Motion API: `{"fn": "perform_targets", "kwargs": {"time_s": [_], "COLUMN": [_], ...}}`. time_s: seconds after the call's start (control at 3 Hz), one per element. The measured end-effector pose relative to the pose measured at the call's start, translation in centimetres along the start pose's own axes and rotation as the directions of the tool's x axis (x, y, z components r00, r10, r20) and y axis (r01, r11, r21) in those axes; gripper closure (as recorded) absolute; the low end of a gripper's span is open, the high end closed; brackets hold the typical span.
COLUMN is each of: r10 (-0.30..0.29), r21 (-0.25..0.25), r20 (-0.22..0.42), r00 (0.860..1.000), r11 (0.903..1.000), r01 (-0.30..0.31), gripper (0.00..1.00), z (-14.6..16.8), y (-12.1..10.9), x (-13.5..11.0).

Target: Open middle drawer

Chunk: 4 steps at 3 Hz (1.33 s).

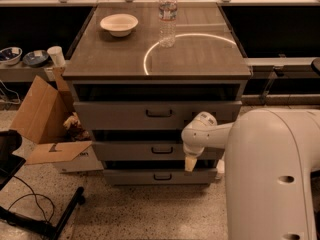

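Note:
The middle drawer [135, 151] is a wide grey front with a small dark loop handle [162, 150] at its centre, between a taller-fronted drawer [115, 115] above and a thinner one [130, 176] below. Its front stands about in line with the other two. My gripper [190, 164] hangs tip-down from the white arm [202, 134], in front of the right part of the middle drawer's lower edge. It is a little right of and below the handle and holds nothing that I can see.
On the cabinet top [200, 59] stand a white bowl [119, 24] and a water bottle [167, 16]. An open cardboard box [42, 119] sits on the floor at the left, with a black stand leg [65, 211] near it. My white body [272, 174] fills the right foreground.

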<state>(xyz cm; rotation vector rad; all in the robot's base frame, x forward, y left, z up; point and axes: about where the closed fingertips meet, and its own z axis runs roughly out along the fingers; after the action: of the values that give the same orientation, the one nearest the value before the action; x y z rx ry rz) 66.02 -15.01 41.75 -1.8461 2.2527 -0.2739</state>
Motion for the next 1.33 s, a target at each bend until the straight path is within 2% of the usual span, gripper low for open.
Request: {"fn": "perform_targets", "kwargs": {"time_s": [0.67, 1.0, 1.33], "r10": [0.037, 0.037, 0.037], "r21": [-0.077, -0.077, -0.077], "r20": [-0.036, -0.036, -0.036], "r00": [0.999, 0.999, 0.999], "r11": [0.9963, 0.9963, 0.9963], "r01": [-0.04, -0.04, -0.04], "gripper": [0.64, 0.87, 1.0], "z": [-0.3, -1.2, -2.0], "y": [2.5, 2.2, 2.0], "x": [2.4, 2.3, 2.3]}}
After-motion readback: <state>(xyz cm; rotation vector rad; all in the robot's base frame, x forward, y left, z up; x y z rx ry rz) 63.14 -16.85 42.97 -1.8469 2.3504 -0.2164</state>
